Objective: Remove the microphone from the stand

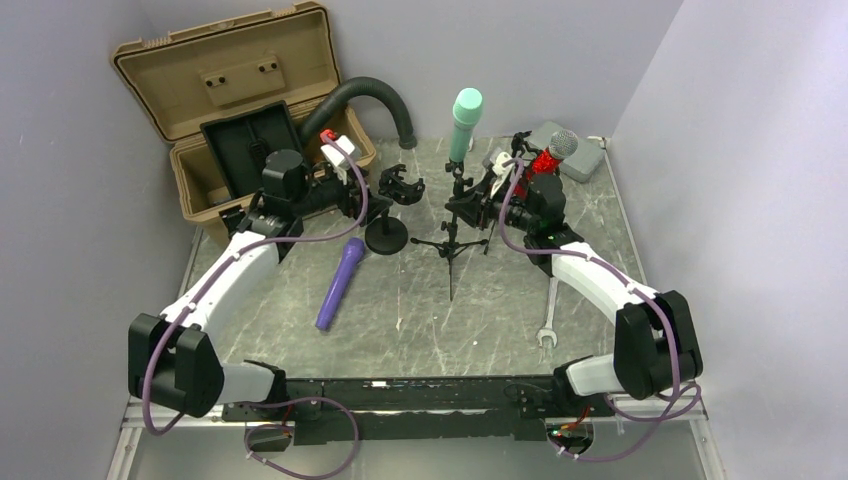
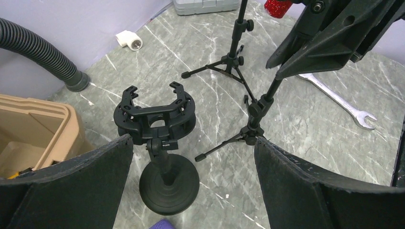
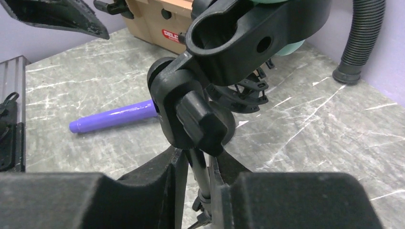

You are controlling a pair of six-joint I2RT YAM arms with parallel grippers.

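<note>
- One open tan case [image 1: 215, 55] sits at the back left. Its red label [image 3: 173, 34] begins with "DEL".
- One black hose [image 1: 370, 92] curves beside the case.
- There are three stands. One is the tripod stand [image 1: 451, 235], one is a second tripod [image 2: 232, 59], and one is a round-base stand [image 2: 167, 183] with an empty clip [image 2: 155, 114].
- The right gripper [image 3: 198, 179] is closed on the tripod stand's pole.
- The left gripper [image 2: 193, 140] is spread wide above the round-base stand and holds nothing.
- There are three microphones. The teal microphone [image 1: 464, 122] stands upright in the tripod stand. A purple microphone [image 1: 340, 283] lies flat on the table. A red microphone [image 1: 552, 153] is at the back right.
- One wrench [image 1: 549, 310] lies beside the right arm.
</note>
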